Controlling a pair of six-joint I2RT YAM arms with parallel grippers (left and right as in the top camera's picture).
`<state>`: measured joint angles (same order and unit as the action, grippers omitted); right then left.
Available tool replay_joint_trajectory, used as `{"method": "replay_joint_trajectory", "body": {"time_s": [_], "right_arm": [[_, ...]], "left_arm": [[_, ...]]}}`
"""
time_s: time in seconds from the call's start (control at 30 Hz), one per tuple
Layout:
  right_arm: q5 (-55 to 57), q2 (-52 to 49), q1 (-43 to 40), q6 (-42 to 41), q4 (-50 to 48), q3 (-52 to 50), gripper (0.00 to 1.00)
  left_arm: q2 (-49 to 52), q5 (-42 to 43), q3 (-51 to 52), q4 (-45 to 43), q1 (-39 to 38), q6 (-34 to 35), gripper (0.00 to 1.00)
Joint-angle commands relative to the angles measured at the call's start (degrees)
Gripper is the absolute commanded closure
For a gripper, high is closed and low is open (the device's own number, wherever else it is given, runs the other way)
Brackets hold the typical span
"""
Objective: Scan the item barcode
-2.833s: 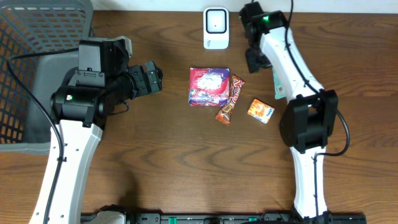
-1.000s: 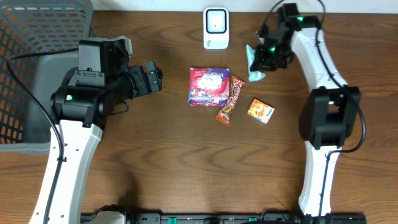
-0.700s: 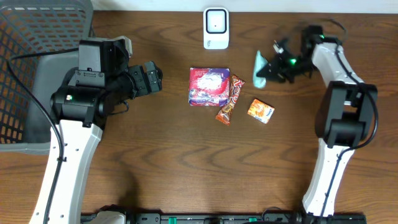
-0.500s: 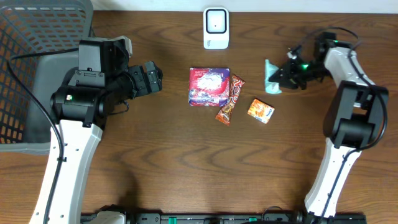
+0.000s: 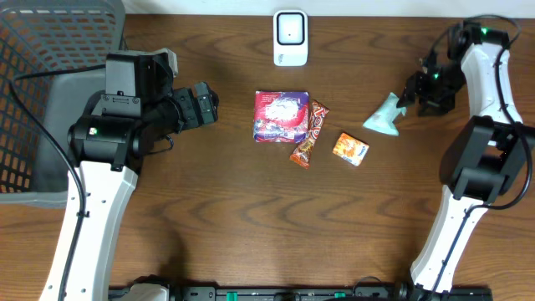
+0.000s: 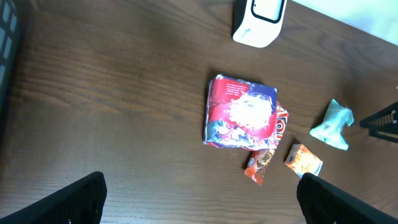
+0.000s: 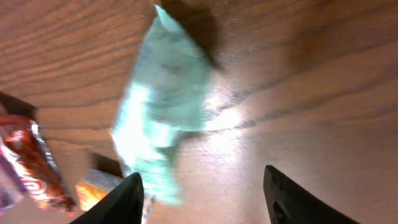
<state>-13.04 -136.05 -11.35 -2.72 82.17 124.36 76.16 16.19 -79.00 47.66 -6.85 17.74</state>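
The pouch [image 5: 384, 118] is laid free beside the parted right gripper [image 7: 205, 190], likely to be kept apart from the snacks [image 5: 282, 115], while the left gripper [image 6: 205, 202] is held wide.

Four items in a loose row across the table [image 5: 251, 217], with the scanner [image 5: 290, 38] behind them

The basket [image 5: 33, 100] sits at the far left edge. Mid-table lies the square packet [image 5: 281, 115], the bar [image 5: 309, 134] touching its right edge. The small box [image 5: 351, 149] is just right of the bar. The pouch [image 5: 384, 117] is further right and a little behind, with the right gripper [image 5: 415, 92] just beside it.
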Motion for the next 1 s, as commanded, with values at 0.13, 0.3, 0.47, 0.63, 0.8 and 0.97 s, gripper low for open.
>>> {"method": "replay_joint_trajectory", "body": {"time_s": [0.13, 0.3, 0.47, 0.63, 0.8, 0.97], "right_arm": [[0.33, 0.00, 0.83, -2.84, 0.83, 2.47, 0.34], [-14.23, 0.00, -2.99, -2.62, -0.46, 1.09, 0.30], [-18.01, 0.00, -3.67, 0.00, -3.58, -4.55, 0.18], [-19.32, 0.00, -3.45, -4.90, -12.74, -13.03, 0.20], [-29.86, 0.00, -3.39, -5.46, -23.21, -20.63, 0.24], [-30.71, 0.00, -3.02, -6.67, -27.28, -23.58, 0.50]], "left_arm": [[-0.50, -0.37, 0.02, 0.09, 0.15, -0.57, 0.02], [-0.50, -0.37, 0.00, 0.09, 0.15, -0.57, 0.02], [-0.50, -0.37, 0.00, 0.09, 0.15, -0.57, 0.02], [-0.50, -0.37, 0.02, 0.09, 0.15, -0.57, 0.02], [-0.50, -0.37, 0.00, 0.09, 0.15, -0.57, 0.02], [-0.50, -0.37, 0.02, 0.09, 0.15, -0.57, 0.02]]}}
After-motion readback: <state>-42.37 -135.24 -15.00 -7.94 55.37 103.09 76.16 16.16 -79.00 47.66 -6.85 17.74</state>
